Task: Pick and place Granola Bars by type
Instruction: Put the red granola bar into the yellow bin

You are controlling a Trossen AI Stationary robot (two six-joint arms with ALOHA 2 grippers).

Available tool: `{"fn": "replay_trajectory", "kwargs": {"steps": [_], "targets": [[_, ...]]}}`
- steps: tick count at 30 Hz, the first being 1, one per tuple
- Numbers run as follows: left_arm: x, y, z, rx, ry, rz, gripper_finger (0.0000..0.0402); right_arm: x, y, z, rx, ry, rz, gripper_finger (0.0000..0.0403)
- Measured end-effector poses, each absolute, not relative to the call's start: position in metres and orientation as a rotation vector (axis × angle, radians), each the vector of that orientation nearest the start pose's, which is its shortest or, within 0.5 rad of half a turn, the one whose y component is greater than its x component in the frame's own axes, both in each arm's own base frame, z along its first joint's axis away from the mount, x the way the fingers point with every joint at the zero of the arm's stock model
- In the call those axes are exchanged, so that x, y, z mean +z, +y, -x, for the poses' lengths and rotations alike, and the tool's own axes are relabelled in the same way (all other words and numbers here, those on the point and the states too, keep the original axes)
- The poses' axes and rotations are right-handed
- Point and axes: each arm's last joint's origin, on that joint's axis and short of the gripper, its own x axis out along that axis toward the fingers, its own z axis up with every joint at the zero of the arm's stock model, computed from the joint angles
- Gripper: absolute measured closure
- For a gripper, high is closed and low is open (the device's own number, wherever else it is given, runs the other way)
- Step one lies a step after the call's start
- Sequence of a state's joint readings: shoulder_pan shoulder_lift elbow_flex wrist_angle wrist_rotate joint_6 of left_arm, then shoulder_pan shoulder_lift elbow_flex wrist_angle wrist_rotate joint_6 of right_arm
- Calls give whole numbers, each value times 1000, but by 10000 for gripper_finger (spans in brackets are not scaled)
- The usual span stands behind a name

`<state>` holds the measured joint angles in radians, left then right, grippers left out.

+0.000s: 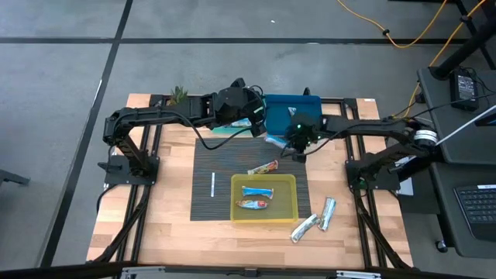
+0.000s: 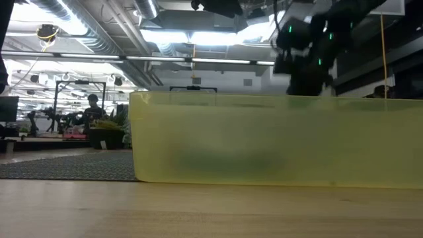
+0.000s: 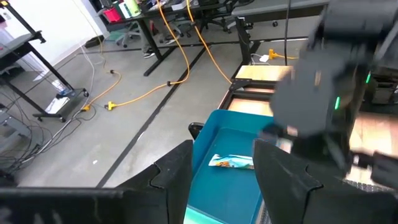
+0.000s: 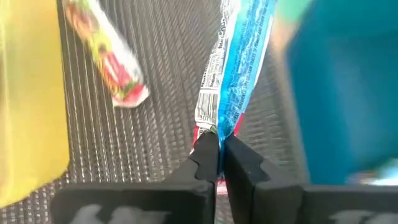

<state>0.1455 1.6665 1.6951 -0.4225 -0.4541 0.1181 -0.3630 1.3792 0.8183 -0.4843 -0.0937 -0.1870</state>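
Pinched tight in the right claw (image 4: 218,155): a blue-wrapped bar (image 4: 239,62), gripped by one crimped end so the rest hangs free, likely for a clean drop. Just beside that claw, on the dark ribbed mat (image 4: 168,118): a multicoloured bar (image 4: 106,59), lying loose. To one side, the yellow bin (image 1: 264,198), holding two bars; to the other, the blue bin (image 4: 348,93), probably this bar's destination by type. Farther out on the desk (image 1: 170,194), past the yellow bin: two silver-blue bars (image 1: 314,221), not yet sorted, and a thin white stick (image 1: 213,184) on the mat.

Across from the right claw, over the blue bin's far edge: the left claw (image 3: 221,165), fingers parted, holding nothing. Below it, inside the blue bin: one wrapped bar (image 3: 231,162), seemingly already placed.
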Motion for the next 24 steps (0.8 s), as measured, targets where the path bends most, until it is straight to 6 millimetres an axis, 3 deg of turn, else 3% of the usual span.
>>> {"fn": "replay_trajectory", "kwargs": {"steps": [8, 12, 18, 24], "targets": [[398, 68, -368, 621, 432, -184, 241, 295, -83, -205, -371, 915, 96, 383], [398, 69, -368, 637, 433, -187, 240, 327, -75, -175, -452, 768, 77, 382], [399, 73, -368, 642, 405, -152, 238, 343, -67, -138, -506, 621, 45, 378], [404, 80, -374, 539, 306, -90, 232, 348, -60, -129, -448, 489, 70, 385]]}}
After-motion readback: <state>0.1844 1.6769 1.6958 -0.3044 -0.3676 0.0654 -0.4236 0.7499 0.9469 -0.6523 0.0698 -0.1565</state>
